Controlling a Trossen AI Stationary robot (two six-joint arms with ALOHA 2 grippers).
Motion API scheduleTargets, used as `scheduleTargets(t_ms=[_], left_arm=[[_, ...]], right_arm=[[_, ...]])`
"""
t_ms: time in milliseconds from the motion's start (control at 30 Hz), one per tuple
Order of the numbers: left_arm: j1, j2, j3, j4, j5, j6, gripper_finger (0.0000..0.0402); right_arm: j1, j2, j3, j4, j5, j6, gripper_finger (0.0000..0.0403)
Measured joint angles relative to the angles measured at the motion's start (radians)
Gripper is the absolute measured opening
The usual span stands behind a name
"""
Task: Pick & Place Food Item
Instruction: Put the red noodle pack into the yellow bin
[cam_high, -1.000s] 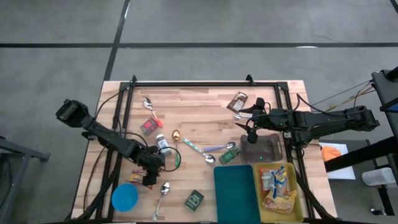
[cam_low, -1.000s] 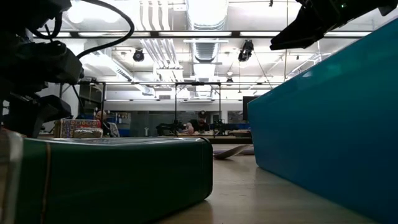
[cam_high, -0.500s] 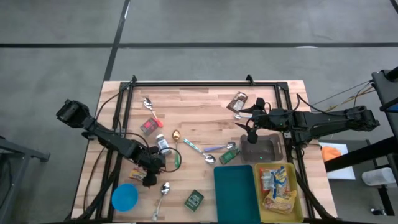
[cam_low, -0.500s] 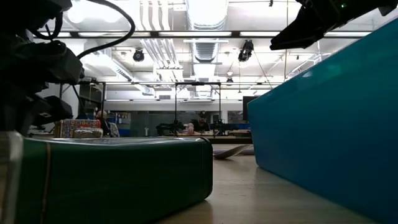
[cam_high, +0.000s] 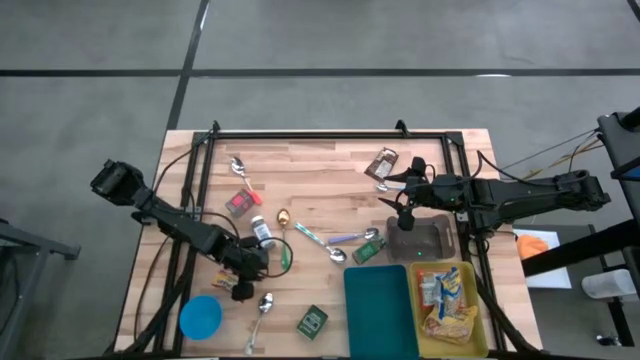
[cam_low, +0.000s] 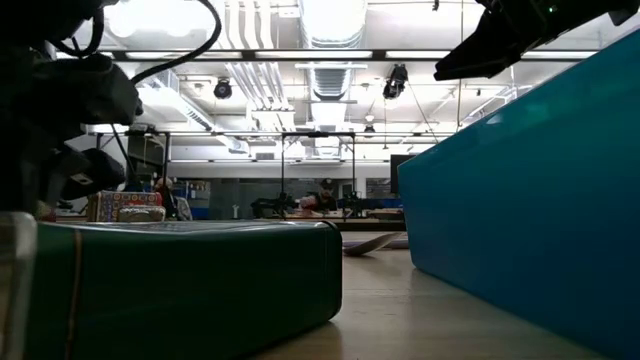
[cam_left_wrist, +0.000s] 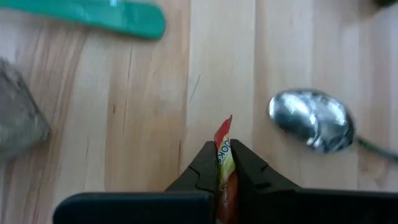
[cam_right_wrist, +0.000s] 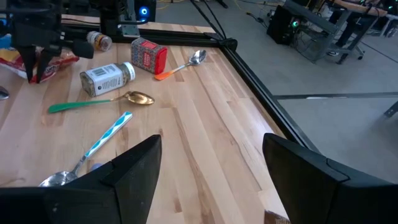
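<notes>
My left gripper (cam_high: 238, 286) stands at the near left of the table, shut on a red and yellow snack packet (cam_high: 221, 281). In the left wrist view the packet (cam_left_wrist: 224, 132) sticks out between the two dark fingertips. The right wrist view shows the same gripper (cam_right_wrist: 37, 59) far off, with the packet (cam_right_wrist: 13, 60) beside it. My right gripper (cam_high: 404, 199) hangs open above a grey tray (cam_high: 425, 242) at the right, with nothing between its fingers. My left gripper pinches a thin end of the snack packet (cam_left_wrist: 222, 155) between its two fingers. The fingers slant steeply down from the table's left. The packet's red corner (cam_left_wrist: 227, 122) pokes out past the fingertips, and the rest of it seems to lie on the table.
A teal bin (cam_high: 378, 305) and a yellow bin (cam_high: 468, 300) of snack packets stand at the near right. A blue bowl (cam_high: 200, 317), a silver spoon (cam_high: 262, 308), a green tin (cam_high: 312, 321), a small bottle (cam_high: 262, 232), a red tin (cam_high: 238, 203) and more cutlery lie about.
My left gripper has shut on the snack packet without leaving its place. The packet stays low by the table.
</notes>
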Motion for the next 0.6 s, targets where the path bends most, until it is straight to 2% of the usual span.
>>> scheduleTargets(t_ms=[300, 467, 600], left_arm=[[0.001, 0.000, 0.014, 0.132, -0.089, 0.003, 0.0012], [0.001, 0.000, 0.043, 0.241, -0.199, 0.015, 0.0012], [0.000, 0.000, 0.076, 0.323, -0.272, 0.082, 0.0012]], right_arm=[[0.000, 0.000, 0.000, 0.000, 0.000, 0.000, 0.0279], [0.000, 0.000, 0.000, 0.000, 0.000, 0.000, 0.0279], [0.000, 0.000, 0.000, 0.000, 0.000, 0.000, 0.0279]])
